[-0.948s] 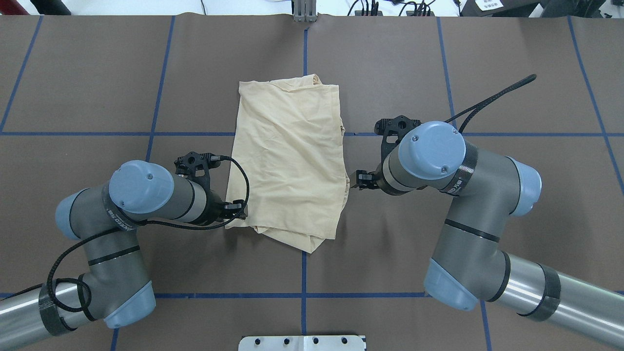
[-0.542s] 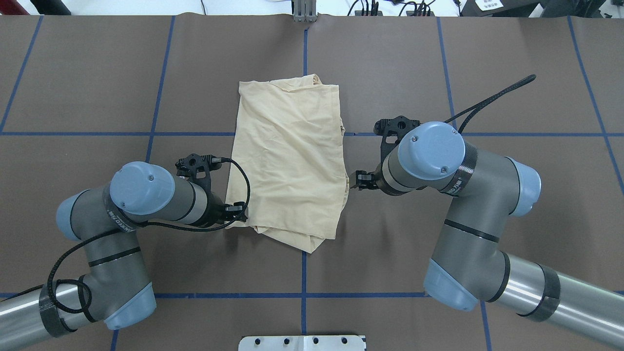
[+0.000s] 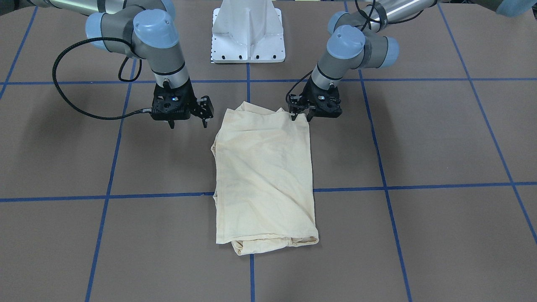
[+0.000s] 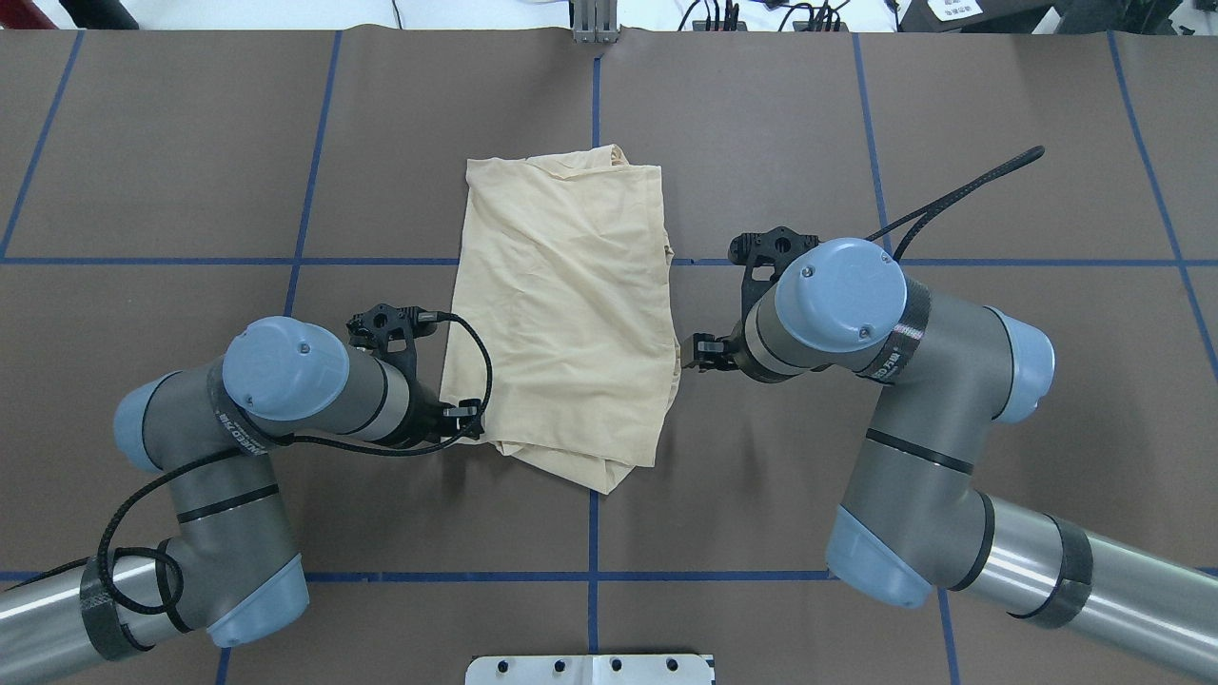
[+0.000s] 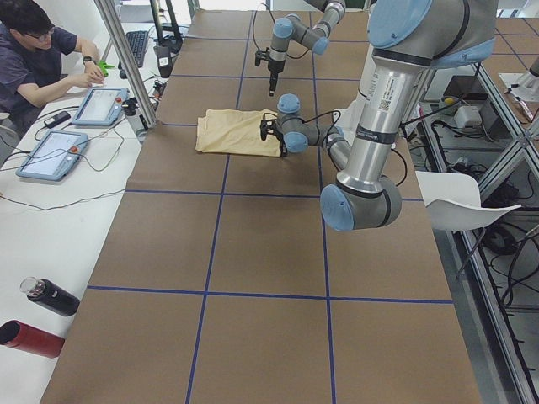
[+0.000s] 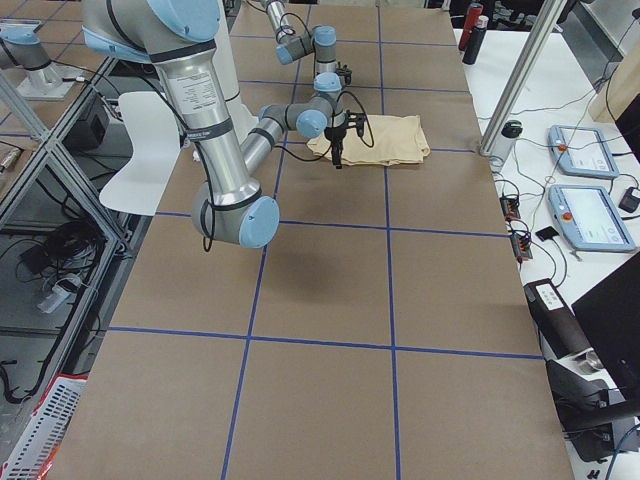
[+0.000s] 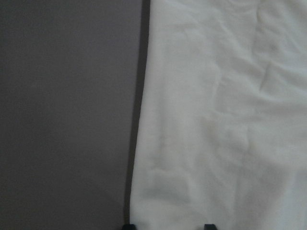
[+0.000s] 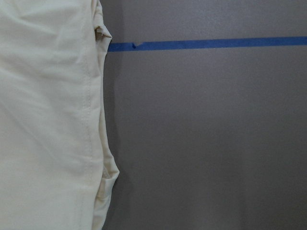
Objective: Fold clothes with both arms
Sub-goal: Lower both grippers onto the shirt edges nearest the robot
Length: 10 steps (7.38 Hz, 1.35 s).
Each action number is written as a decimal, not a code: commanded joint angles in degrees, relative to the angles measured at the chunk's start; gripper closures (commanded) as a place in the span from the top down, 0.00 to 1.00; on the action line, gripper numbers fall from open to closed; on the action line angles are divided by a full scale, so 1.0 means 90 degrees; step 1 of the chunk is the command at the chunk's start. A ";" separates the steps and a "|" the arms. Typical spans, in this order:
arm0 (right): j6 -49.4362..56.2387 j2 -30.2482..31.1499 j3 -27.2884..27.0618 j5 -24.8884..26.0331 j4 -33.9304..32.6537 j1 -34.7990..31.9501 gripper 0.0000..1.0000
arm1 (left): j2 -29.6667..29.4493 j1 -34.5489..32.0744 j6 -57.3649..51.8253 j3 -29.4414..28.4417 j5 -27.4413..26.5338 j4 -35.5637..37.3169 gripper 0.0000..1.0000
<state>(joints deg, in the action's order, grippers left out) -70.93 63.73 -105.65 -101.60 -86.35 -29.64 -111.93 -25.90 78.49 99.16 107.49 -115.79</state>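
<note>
Shirt (image 4: 561, 304), pale cream-yellow, folded into a rumpled rectangle, flat at mid-table over the crossing of two blue tape lines (image 4: 595, 86). Loose layers poking out at the corner nearest the robot. Flanked near that end by both grippers.

Left gripper (image 3: 301, 118) pointing straight down at the shirt's left edge, jaws parted a moderate way. Cloth edge running between the two fingertips in the left wrist view, nothing clamped. Touching the fabric or just above it: cannot tell. Left arm (image 4: 285, 381) bent sharply at the elbow, wrist turned in toward the cloth.

Right gripper (image 3: 188, 124) likewise pointing down, jaws spread wide and empty, just beside the shirt's right edge over bare mat. Right arm (image 4: 842, 295) folded in mirror fashion.

Underneath, brown table mat (image 4: 190, 143) gridded with the blue tape. White pedestal base (image 3: 248, 37) on the robot's side.

Beyond the table's far edge, a white bench (image 5: 42, 219) with two tablet-like pendants (image 5: 99, 105), a seated person (image 5: 38, 50), a black bottle (image 5: 50, 296) and a red bottle (image 5: 25, 335).
</note>
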 commanded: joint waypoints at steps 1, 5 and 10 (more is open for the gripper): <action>-0.0010 -0.0001 0.0000 0.0000 -0.0005 0.0002 1.00 | -0.0005 0.0007 0.0019 0.0036 0.0000 0.0044 0.11; -0.0117 -0.0039 0.0039 0.0039 0.0004 0.0060 1.00 | 0.0025 0.0007 -0.0058 0.0873 0.0000 0.1095 0.00; -0.1696 -0.0879 0.0859 0.0769 0.0034 0.0586 0.98 | 0.0005 0.0017 -0.0088 0.0828 0.0030 0.1069 0.00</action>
<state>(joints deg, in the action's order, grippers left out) -81.74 57.31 -99.42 -97.65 -86.18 -26.03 -111.86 -25.76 77.72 106.77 107.74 -106.07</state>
